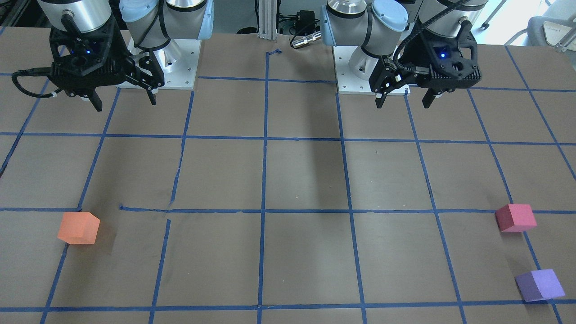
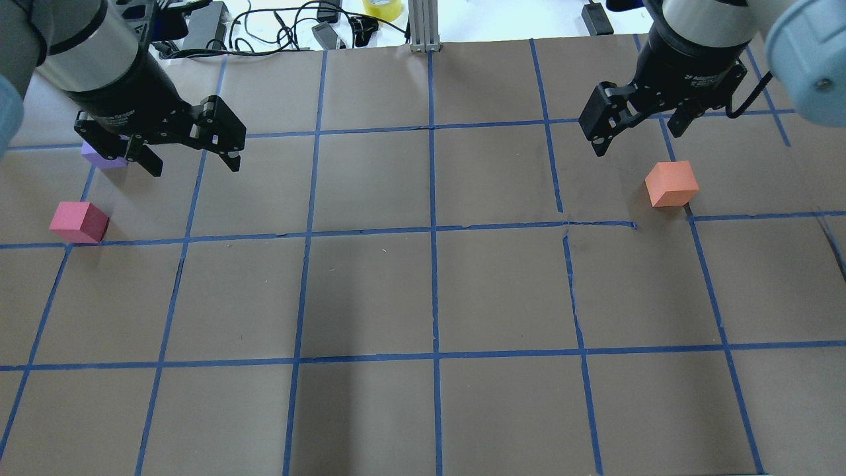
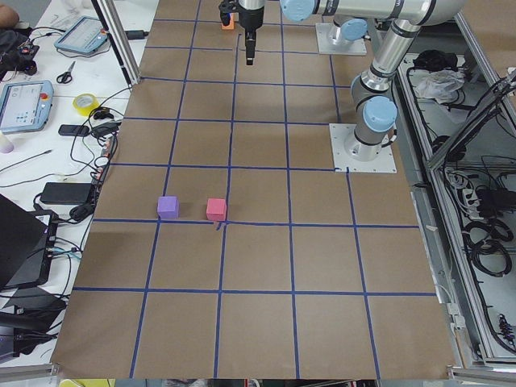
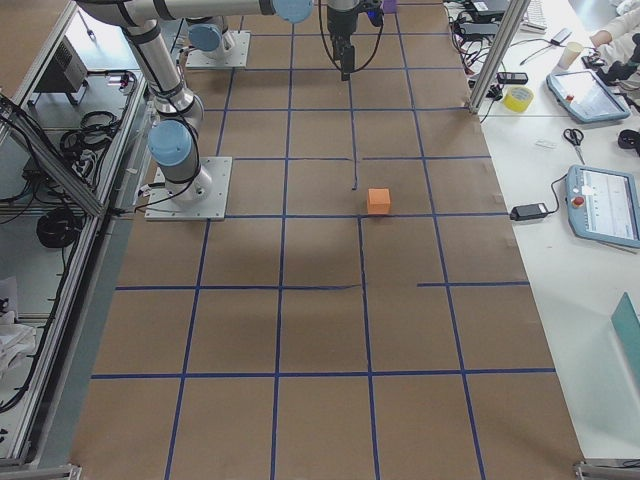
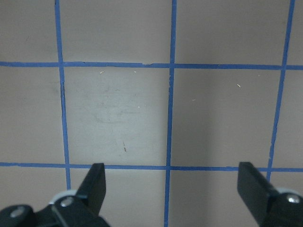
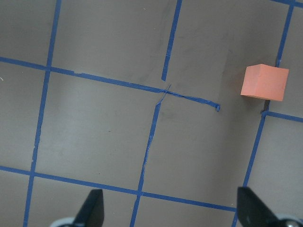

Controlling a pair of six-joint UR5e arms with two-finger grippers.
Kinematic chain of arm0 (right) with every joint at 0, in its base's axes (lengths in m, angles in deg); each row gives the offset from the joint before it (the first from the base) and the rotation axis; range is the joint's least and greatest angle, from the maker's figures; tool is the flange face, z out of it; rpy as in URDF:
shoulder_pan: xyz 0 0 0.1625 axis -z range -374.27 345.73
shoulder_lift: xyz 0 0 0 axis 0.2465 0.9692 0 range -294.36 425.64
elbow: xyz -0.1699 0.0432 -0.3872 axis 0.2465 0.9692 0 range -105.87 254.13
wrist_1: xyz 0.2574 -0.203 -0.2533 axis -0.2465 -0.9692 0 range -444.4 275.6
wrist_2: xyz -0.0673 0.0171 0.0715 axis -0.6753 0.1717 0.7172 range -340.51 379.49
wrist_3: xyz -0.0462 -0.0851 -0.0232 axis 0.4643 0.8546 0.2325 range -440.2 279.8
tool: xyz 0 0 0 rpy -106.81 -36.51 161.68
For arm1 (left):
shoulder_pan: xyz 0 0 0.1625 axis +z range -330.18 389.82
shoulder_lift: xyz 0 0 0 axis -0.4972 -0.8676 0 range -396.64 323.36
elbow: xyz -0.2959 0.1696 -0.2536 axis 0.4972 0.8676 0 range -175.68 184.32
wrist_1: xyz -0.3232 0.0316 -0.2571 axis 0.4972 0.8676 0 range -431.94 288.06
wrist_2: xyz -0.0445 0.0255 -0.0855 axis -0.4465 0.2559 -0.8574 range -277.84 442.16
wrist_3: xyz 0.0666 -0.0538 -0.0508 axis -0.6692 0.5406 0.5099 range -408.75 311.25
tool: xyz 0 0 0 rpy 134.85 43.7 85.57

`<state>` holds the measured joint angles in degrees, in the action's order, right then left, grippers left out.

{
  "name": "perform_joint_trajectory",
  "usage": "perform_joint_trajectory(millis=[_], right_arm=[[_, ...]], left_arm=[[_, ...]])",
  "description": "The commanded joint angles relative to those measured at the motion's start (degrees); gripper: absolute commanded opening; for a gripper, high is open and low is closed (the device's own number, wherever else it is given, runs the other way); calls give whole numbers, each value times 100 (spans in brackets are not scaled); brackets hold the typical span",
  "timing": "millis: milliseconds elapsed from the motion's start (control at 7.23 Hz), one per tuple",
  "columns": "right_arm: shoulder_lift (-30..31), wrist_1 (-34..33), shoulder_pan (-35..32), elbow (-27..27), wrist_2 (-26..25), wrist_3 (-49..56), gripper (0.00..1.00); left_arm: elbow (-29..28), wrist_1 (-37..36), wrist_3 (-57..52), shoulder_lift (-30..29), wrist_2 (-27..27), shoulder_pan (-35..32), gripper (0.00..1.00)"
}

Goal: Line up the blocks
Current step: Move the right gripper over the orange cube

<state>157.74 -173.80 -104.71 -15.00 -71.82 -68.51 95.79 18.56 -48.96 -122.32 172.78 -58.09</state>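
Brown-papered bench [image 2: 370, 297] lying under blue tape grid [image 2: 431, 198]. No line forming yet: overhead, orange block [image 2: 671, 184] sitting at 2 o'clock, red-pink block [image 2: 78, 222] at 9, purple block [image 1: 539, 285] at 10. Left gripper [image 2: 195, 165] and right gripper [image 1: 125, 104] hovering spread wide, carrying nothing. All placing is pending.

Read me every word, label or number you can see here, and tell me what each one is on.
"2F": start of white print on the body of the right gripper, overhead view; the rest is blurred.
White print on the left gripper: too blurred to read.
No markings on the orange block, red-pink block or purple block.
Text on the pendant screen: too small to read.
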Motion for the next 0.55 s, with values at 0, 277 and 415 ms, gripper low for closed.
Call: perform_joint_trajectory(millis=[0,277,415], right_arm=[[-8,-15,9,-8,8,0,100],[-25,2,18,10,9,52,100],[-34,-7,78,19,8,53,100]], left_arm=[[3,3,-23,-2,9,10,100],[3,-6,-23,-2,9,10,100],[3,3,-14,-2,9,10,100]])
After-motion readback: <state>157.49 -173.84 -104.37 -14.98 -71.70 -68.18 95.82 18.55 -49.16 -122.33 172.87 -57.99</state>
